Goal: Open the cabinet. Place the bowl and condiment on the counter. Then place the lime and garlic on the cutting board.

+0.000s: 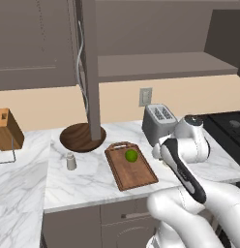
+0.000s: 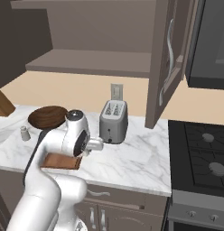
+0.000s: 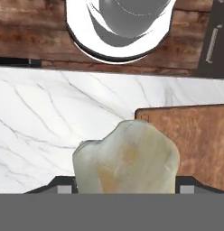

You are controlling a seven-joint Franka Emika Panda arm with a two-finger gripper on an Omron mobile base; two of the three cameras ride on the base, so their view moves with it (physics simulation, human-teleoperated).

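Two dark finger tips bracket the garlic (image 3: 126,158), so the gripper (image 3: 125,191) appears clamped on the bulb across its widest part, carrying it above the counter (image 3: 55,122). The bulb looks light, lumpy and papery; a hold across the belly seems steadier than one near the tapered top, and a hard squeeze would likely crush the skin. Just beside it lies a corner of the cutting board (image 3: 199,135), with marble under the bulb itself. On the board rests the lime (image 1: 131,155). Further off, the bowl (image 1: 82,137) and condiment (image 1: 70,162) stand on the counter, under the open cabinet (image 1: 91,68).
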